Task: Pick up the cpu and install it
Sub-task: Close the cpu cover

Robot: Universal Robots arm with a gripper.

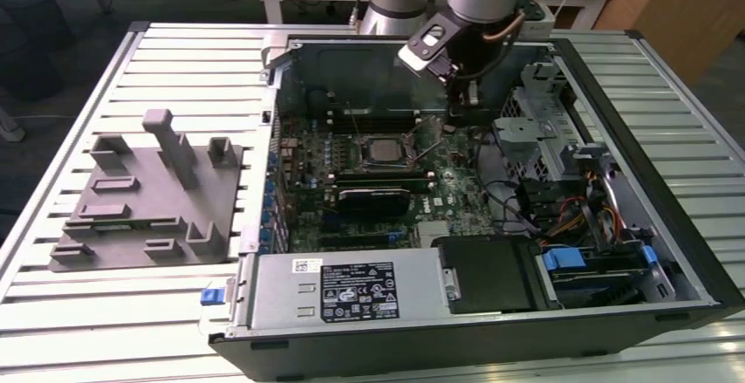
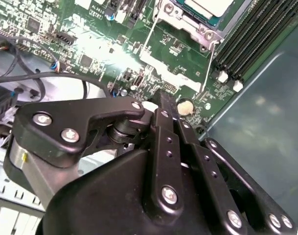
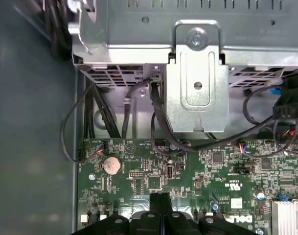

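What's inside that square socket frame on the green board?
The cpu sits in the socket frame, with its silver-grey metal top showing. Whatever lies beneath the chip is covered by it and cannot be seen.

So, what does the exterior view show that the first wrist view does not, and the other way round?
Exterior view, not the first wrist view: the grey tray beside the open computer case, and the cpu lying in its socket. First wrist view, not the exterior view: a round coin battery on the board, and how the fingertips press together. Both: the green motherboard, the metal bracket, and the gripper over the board.
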